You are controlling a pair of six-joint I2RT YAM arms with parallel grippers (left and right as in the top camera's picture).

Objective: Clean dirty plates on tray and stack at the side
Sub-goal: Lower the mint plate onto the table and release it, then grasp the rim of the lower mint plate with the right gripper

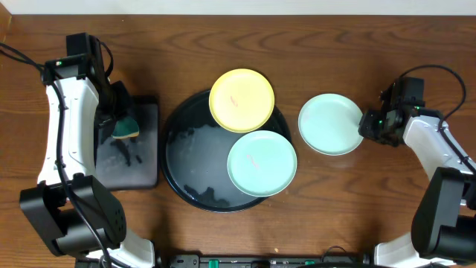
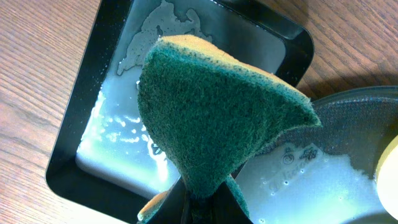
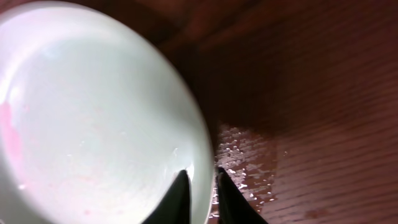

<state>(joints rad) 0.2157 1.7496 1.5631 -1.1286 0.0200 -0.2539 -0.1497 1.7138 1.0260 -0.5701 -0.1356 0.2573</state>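
Note:
The round black tray [image 1: 172,160] holds soapy water, a pale yellow plate [image 1: 242,100] on its far rim and a mint-blue plate [image 1: 262,162] on its right side. A second mint-blue plate [image 1: 330,123] lies on the table to the right of the tray. My right gripper [image 1: 364,125] is at that plate's right edge. In the right wrist view its fingers [image 3: 202,180] straddle the plate [image 3: 93,112] rim, slightly open. My left gripper [image 2: 207,199] is shut on a green and yellow sponge [image 2: 217,118], held over the rectangular tray [image 2: 68,168].
The small black rectangular tray [image 1: 145,175] with soapy water stands left of the round tray [image 2: 348,118]. Water drops wet the wood [image 3: 242,149] beside the right plate. Bare wooden table lies to the far right and along the back.

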